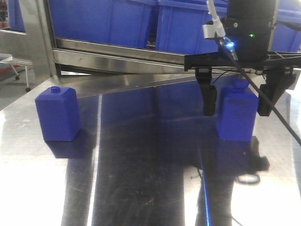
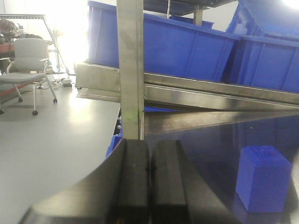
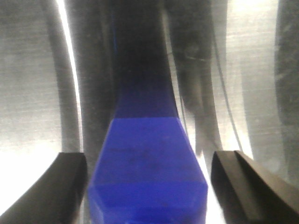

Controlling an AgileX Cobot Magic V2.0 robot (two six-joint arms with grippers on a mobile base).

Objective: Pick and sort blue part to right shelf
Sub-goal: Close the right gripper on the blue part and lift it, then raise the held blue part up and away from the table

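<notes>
Grasp step: my right gripper (image 1: 236, 112) straddles the blue part (image 1: 237, 123) on the counter (image 1: 141, 179), fingers (image 1: 209, 101) spread, not pinching (the left gripper (image 2: 150, 156) has its own pressed together); next, I close squarely and lift toward the right shelf (image 1: 117, 49).

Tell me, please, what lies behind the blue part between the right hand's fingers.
Behind the blue part stands the right shelf, its steel rail low and blue bins above. The right hand and the part itself cover the rail stretch directly behind.
</notes>
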